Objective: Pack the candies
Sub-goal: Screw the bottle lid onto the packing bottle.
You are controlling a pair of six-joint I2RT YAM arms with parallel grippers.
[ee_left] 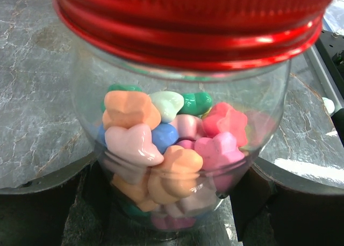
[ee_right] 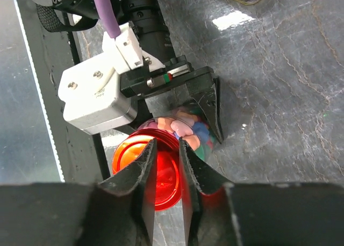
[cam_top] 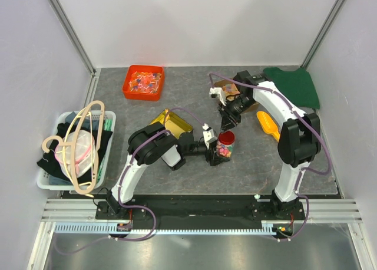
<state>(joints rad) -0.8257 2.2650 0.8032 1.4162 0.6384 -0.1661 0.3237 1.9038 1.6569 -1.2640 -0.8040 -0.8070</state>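
Note:
The candies are chunky sweets in pink, orange, green, blue and white, inside a clear round jar with a red screw lid on it. The jar stands on the table in the middle. My left gripper is shut on the jar's lower body, with a dark finger on each side in the left wrist view. My right gripper hangs just above the lid, jaws a narrow gap apart and holding nothing. The candies also show in the right wrist view.
An orange-red tray of wrapped sweets sits at the back left. A brown-gold tray lies behind my left arm. A yellow scoop and a green cloth lie on the right. A white basket of clothes and hangers stands far left.

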